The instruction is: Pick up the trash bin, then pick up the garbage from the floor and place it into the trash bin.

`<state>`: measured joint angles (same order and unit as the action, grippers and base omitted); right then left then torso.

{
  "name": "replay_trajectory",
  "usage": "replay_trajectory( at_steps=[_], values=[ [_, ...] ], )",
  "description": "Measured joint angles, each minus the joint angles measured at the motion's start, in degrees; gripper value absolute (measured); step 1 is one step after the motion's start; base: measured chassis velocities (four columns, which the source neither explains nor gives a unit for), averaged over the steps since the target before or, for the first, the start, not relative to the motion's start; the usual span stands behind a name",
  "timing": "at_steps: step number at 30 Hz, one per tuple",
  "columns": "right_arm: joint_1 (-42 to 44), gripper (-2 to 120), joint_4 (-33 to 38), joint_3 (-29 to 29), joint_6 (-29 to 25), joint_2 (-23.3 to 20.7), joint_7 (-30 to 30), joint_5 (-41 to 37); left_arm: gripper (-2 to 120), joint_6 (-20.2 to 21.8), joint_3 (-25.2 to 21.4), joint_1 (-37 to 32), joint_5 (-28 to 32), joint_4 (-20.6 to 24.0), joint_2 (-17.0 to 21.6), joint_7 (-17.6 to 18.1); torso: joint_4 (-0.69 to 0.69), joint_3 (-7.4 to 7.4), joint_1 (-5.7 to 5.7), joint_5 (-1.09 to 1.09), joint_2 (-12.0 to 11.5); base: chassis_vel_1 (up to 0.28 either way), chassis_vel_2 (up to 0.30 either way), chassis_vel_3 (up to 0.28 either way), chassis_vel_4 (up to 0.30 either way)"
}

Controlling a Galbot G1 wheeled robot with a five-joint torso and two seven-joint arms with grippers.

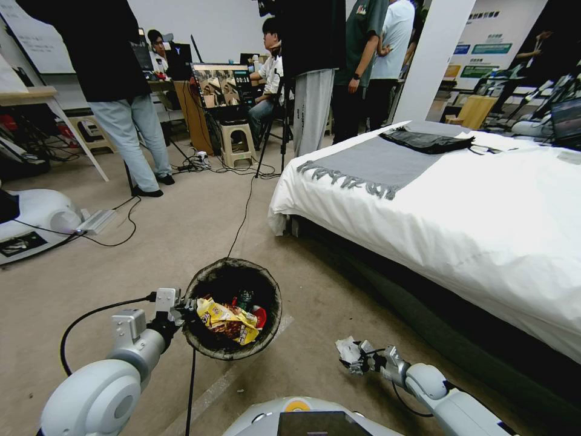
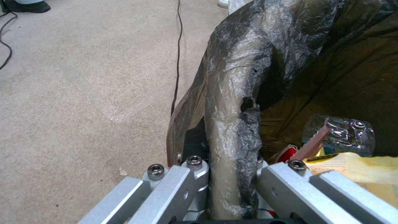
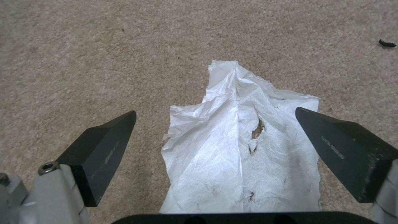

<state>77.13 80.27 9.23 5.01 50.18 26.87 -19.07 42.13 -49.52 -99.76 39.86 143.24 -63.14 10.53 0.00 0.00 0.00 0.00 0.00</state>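
The trash bin [image 1: 233, 262], a round bucket with a dark bag liner over its rim, hangs above the carpet in front of me. My left gripper [image 1: 183, 310] is shut on the rim [image 2: 232, 93], with the liner pinched between its fingers [image 2: 230, 174]. Inside lie a yellow snack wrapper [image 1: 227, 320], a green-labelled bottle [image 1: 245, 298] and a red piece [image 1: 260, 316]. A crumpled white tissue [image 3: 240, 146] lies on the carpet. My right gripper [image 3: 215, 124] is low over it and open, one black finger on each side of the tissue [image 1: 348, 350].
A bed [image 1: 460, 206] with a white cover and grey throw fills the right side. A black cable [image 1: 242, 218] runs across the carpet behind the bin. A white machine base [image 1: 30, 224] sits at the left. People, a stool [image 1: 236, 142] and a tripod stand at the back.
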Motion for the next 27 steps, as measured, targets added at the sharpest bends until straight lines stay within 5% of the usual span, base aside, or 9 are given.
replay_trajectory(
  at_steps=[27],
  values=[
    [-5.01, 100, -5.22, -3.32, 0.07, 1.37, -2.22, 2.19, 2, 0.0, 0.05, -0.06, 0.09, 0.0, 0.04, 0.0, 0.0, 0.0, 0.0, 0.0, 0.0, 0.0, 0.0, 0.0, 0.0]
  ],
)
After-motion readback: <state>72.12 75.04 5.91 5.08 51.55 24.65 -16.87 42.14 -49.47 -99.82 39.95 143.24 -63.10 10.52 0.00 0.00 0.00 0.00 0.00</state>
